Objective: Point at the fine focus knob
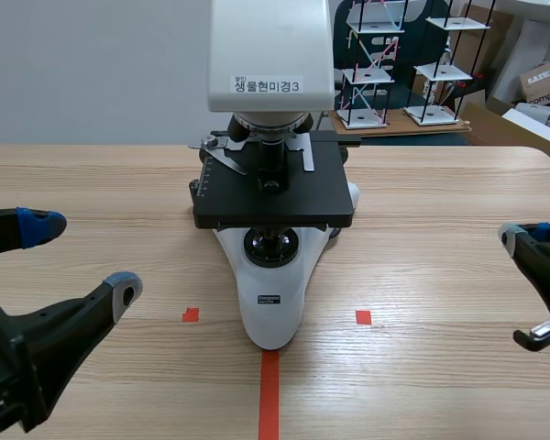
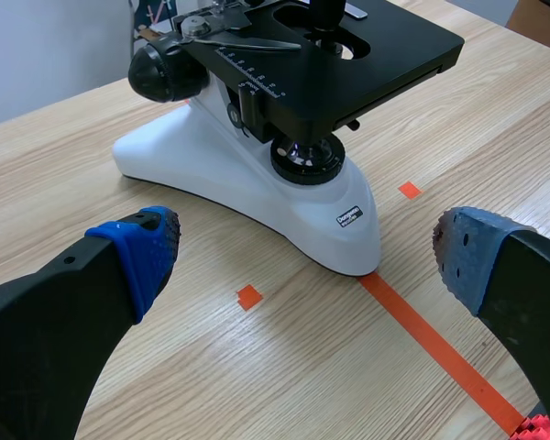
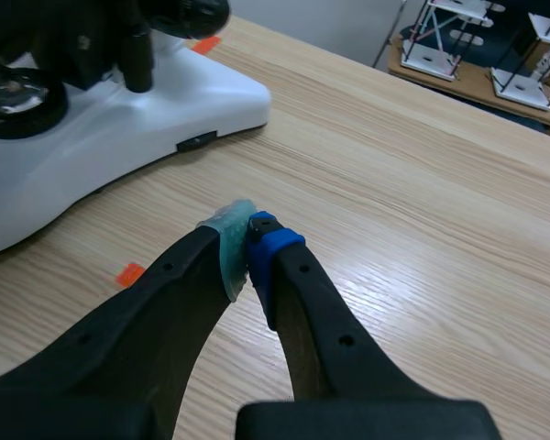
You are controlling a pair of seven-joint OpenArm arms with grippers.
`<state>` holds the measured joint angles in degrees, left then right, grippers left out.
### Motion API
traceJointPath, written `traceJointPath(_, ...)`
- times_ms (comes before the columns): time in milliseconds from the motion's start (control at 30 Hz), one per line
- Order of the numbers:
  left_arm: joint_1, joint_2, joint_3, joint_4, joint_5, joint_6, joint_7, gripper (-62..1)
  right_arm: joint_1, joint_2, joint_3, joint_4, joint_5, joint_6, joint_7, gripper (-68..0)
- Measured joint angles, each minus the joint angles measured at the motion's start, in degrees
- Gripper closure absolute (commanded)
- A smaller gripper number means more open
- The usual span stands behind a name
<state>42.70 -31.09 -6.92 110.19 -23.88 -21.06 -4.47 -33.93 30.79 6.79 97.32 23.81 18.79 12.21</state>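
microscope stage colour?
The stage is black, sitting over a white base. It shows best in the left wrist view.

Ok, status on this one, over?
Left claw open, right claw shut, both short of the microscope. Focus knob untouched. Nothing between claws and knob.

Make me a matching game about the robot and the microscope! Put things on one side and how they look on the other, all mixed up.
Things:
1. left hand
2. right hand
3. microscope stage
4. microscope base

How they look:
A. white
B. shut, holding nothing
C. black
D. open

Right pairs: 1-D, 2-B, 3-C, 4-A.
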Motion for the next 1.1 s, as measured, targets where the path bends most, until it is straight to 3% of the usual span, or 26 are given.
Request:
traceJointPath(200, 0.0, 0.0, 0.0, 0.0, 0.0, 0.0, 0.0, -58.1, 6.99, 0.0, 0.0, -8.61, -0.02, 1.4, 2.08, 0.1)
traceJointPath(300, 0.0, 0.0, 0.0, 0.0, 0.0, 0.0, 0.0, -58.1, 10.95, 0.0, 0.0, -12.57, -0.37, 4.17, 2.78, 0.1)
traceJointPath(400, 0.0, 0.0, 0.0, 0.0, 0.0, 0.0, 0.0, -58.1, 15.04, -0.28, -0.02, -16.48, -1.31, 4.96, 2.78, 0.1)
traceJointPath(633, 0.0, 0.0, 0.0, 0.0, 0.0, 0.0, 0.0, -58.1, 25.66, 0.2, -0.02, -28.96, -2.4, 12.28, 6.64, 0.1)
traceJointPath(733, 0.02, 0.0, 0.0, -0.02, 0.0, 0.0, 0.02, -58.1, 30.6, 0.35, -0.02, -34.69, -5.75, 13.97, 8.44, 0.1)
traceJointPath(900, 0.02, 0.0, 0.0, -0.02, 0.0, 0.0, 0.0, -58.1, 37.99, 0.33, -0.02, -41.72, -11.26, 19.15, 12.17, 0.1)
traceJointPath(1100, 0.0, 0.0, 0.0, -0.02, 0.0, 0.0, 0.0, -58.1, 45.81, 0.33, -2.23, -45.99, -16.22, 20.31, 14.6, 0.1)
